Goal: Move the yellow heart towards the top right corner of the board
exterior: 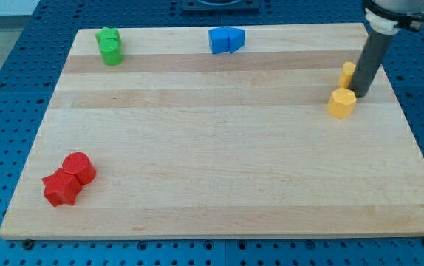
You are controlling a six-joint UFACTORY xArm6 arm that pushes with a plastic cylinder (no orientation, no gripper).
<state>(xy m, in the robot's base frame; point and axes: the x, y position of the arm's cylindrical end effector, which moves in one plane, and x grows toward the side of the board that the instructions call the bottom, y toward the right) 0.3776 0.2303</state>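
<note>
Two yellow blocks sit near the board's right edge, toward the top. The upper yellow block (347,74) is partly hidden by my rod, so its shape is unclear. The lower yellow block (341,103) looks hexagonal. My tip (361,94) rests on the board just right of both, between them, touching or almost touching each.
Two green blocks (110,46) sit together at the top left. Two blue blocks (226,39) touch at the top middle. A red cylinder (79,168) and a red star-like block (60,188) sit together at the bottom left. The wooden board (219,170) lies on a blue perforated table.
</note>
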